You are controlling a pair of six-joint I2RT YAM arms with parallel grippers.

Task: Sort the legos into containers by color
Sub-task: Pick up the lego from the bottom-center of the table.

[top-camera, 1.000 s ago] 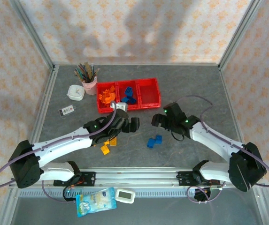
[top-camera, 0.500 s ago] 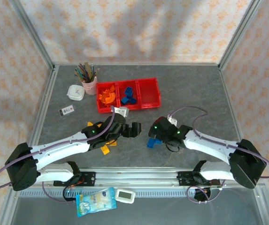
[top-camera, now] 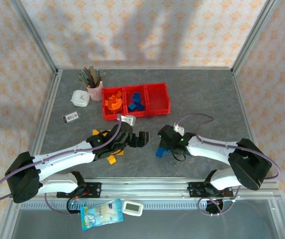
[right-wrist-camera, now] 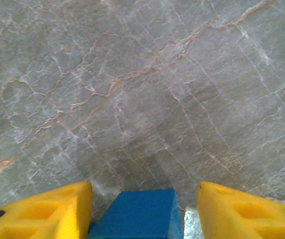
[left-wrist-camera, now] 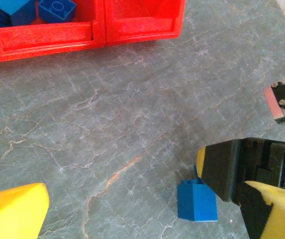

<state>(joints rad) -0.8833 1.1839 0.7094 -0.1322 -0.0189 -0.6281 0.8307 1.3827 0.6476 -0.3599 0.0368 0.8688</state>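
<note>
Lay grey and veined across the middle of the frame as a tabletop (top-camera: 212, 99). Carried joined red bins (top-camera: 157, 97) at upper centre, with a pink pencil cup (top-camera: 95, 91), a white box (top-camera: 80, 98) and a small card (top-camera: 70, 117) to their left. Held blue legos (top-camera: 160, 152) at centre and yellow legos (top-camera: 111, 159) lower left of centre.

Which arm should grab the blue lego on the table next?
The right one. The right gripper has a blue lego between its yellow fingers, so it just needs to squeeze. The left gripper is wide open and off to the side, not lined up around any lego.
</note>
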